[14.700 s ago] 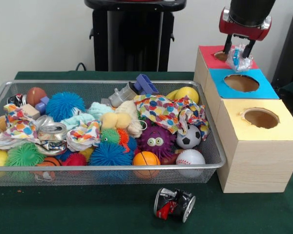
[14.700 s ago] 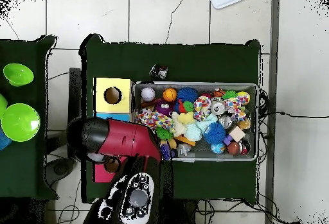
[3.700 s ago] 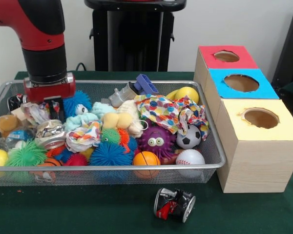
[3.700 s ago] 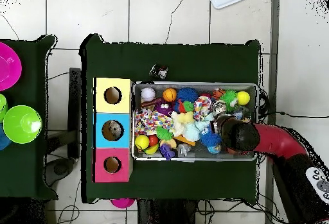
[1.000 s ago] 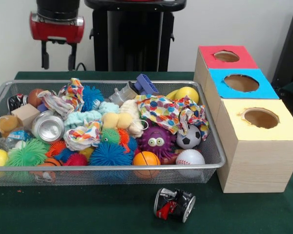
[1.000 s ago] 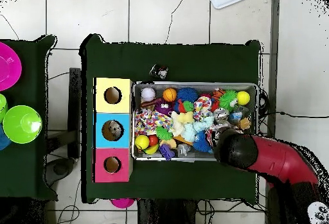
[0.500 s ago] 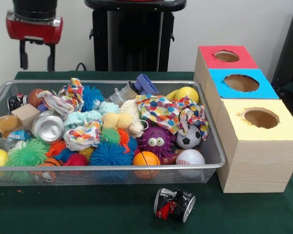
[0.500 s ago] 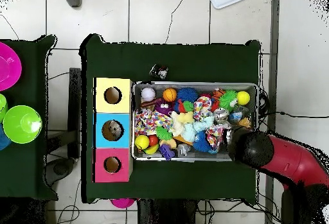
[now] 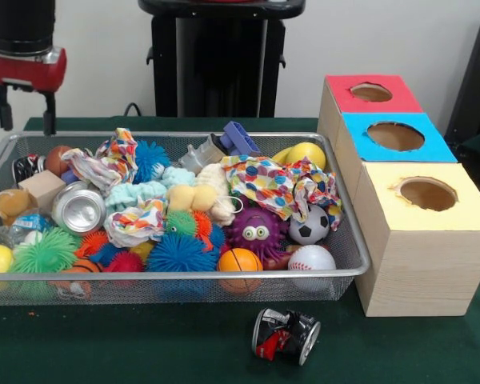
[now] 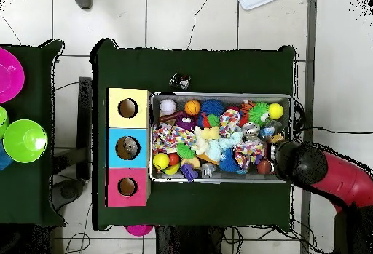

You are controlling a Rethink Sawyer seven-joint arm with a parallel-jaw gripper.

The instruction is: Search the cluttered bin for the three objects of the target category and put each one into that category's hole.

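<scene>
Green bench [image 9: 144, 344] carries the wire bin [image 9: 348, 240]; over its far left corner hangs the claw [image 9: 26, 112], fingers apart and empty, a crinkled bottle [image 9: 20, 226] well below.

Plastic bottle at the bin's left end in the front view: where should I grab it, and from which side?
Probably from straight above, closing across the bottle at its crumpled body. It lies on its side, sunk between a silver can, a green spiky ball and a tan plush toy, so no sideways approach looks free.
</scene>
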